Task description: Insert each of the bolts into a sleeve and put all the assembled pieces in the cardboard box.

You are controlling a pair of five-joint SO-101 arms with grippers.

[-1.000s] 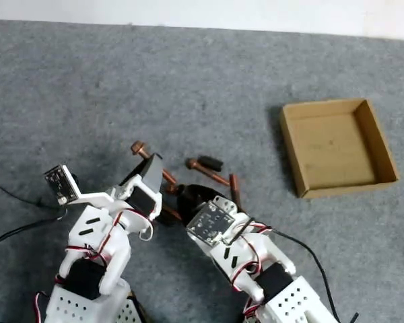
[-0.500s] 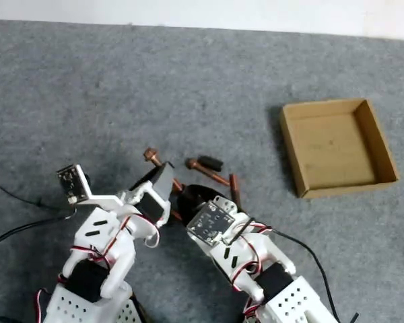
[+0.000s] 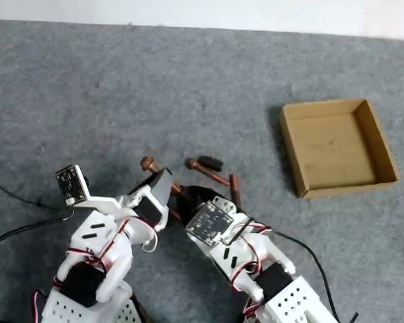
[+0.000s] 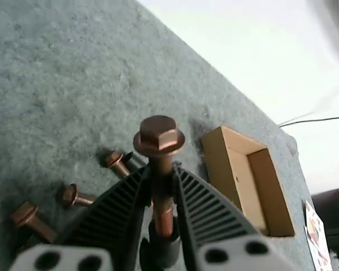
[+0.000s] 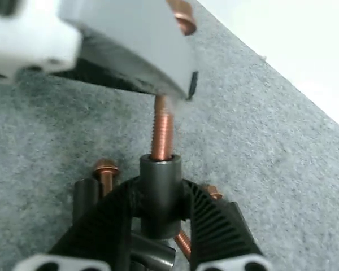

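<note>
Right now the bolt [image 4: 158, 135] is meeting its sleeve [image 5: 160, 175], low over the grey worktop [image 3: 121, 87] between the two arms. The left pincer [image 4: 161, 175] is clamped on the bolt's shank just under the hex head. The threaded end points toward the other arm. The right pincer [image 5: 160, 195] is closed around the dark sleeve and holds its open mouth up to the bolt. From the right wrist the thread tip looks just entered into the bore, with most of the shank bare.

So I'd call this the insertion step, barely begun. The next move looks like a straight push along the sleeve's axis. Both grips need to stay firm and the two pieces in line, since a slight tilt could jam the thread on the rim.

Just beyond the arms lie more loose bolts [image 3: 209, 173] and a spare sleeve [image 3: 211, 163], close together on the worktop.

The cardboard box [image 3: 291, 149] sits well apart, off to the right side, and I see nothing in it. By my reckoning the job is in its early part, with this pair yet to be seated and carried over.
</note>
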